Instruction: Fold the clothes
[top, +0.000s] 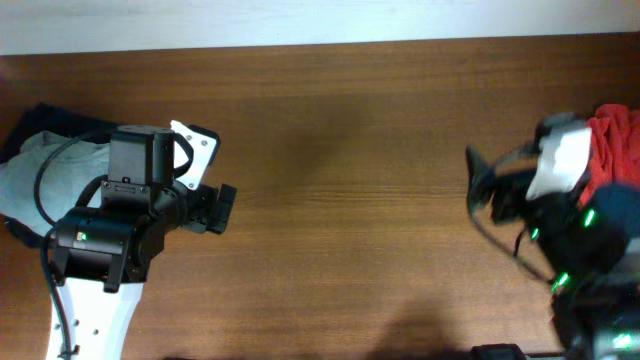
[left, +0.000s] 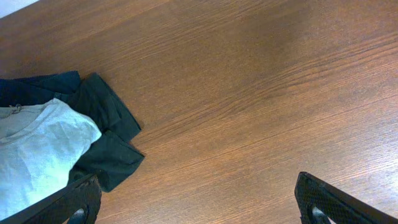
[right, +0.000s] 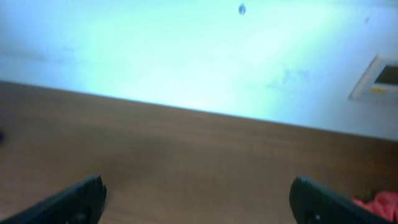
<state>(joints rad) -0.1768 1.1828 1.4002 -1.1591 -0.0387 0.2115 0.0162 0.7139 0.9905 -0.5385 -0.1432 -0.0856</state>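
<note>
- My left gripper (left: 199, 208) stood with its jaws spread wide and nothing between them. Only the two dark fingertips (left: 74, 200) entered the bottom corners of the left wrist view.
- It hung above the bare wooden table (top: 350, 150), at the table's left end and just beside the heap of clothes.
- The pale grey-blue T-shirt (left: 37, 149) lay crumpled at that left end, on top of a dark garment (left: 106, 124) whose sleeve and edges showed from under it. In the overhead view my left arm covered part of the shirt.
- Neither left fingertip touched the fabric; the nearer one hung well above the dark garment.
- My right gripper (right: 202, 205) was likewise wide open and empty, with its fingertips at the bottom corners of the blurred right wrist view.
- It pointed across the table toward a pale wall (right: 186, 50) bearing a small pale plate (right: 379, 78).
- The red garment (top: 615, 140) lay bunched at the table's far right edge, beside my right arm and partly hidden by it. A scrap of it showed in the lower right corner of the right wrist view.
- The middle of the table separated the two heaps, which lay well apart.
</note>
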